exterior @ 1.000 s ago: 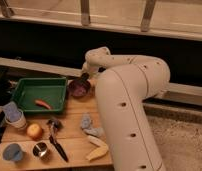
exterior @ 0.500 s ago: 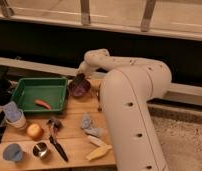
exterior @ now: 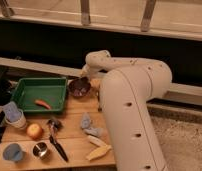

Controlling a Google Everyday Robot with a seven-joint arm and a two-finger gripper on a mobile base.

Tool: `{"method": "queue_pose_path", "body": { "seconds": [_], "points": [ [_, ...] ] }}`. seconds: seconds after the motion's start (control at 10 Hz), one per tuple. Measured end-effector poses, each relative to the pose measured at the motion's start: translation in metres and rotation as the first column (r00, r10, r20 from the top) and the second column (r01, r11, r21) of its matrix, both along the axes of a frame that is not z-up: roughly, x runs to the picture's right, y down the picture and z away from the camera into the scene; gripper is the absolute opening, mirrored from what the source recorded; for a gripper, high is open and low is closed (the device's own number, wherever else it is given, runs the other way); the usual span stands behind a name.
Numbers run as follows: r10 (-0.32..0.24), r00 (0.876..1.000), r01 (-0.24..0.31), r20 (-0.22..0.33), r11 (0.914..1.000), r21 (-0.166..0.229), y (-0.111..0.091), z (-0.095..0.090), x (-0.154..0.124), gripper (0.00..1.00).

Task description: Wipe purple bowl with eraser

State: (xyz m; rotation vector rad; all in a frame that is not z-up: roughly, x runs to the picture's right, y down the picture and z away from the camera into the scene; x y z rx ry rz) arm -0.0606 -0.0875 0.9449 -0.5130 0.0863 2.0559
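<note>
The gripper hangs at the far rim of the purple bowl, its hollow just below. It is shut; whether it is gripping the eraser cannot be told.

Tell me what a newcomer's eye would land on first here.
The bulky white arm fills the right half, bending over the wooden table. Its tool is at the far rim of the purple bowl, which sits beside a green tray holding an orange item.
</note>
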Motion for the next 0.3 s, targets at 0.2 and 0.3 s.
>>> {"method": "queue_pose_path", "body": {
  "seconds": [0.2, 0.3],
  "points": [
    [0.009, 1.000, -0.010, 0.002, 0.9997, 0.023, -0.0134, -0.0026, 0.0024, 0.00],
    [0.011, 1.000, -0.012, 0.023, 0.9995, 0.027, -0.0149, -0.0031, -0.0051, 0.00]
  ]
}}
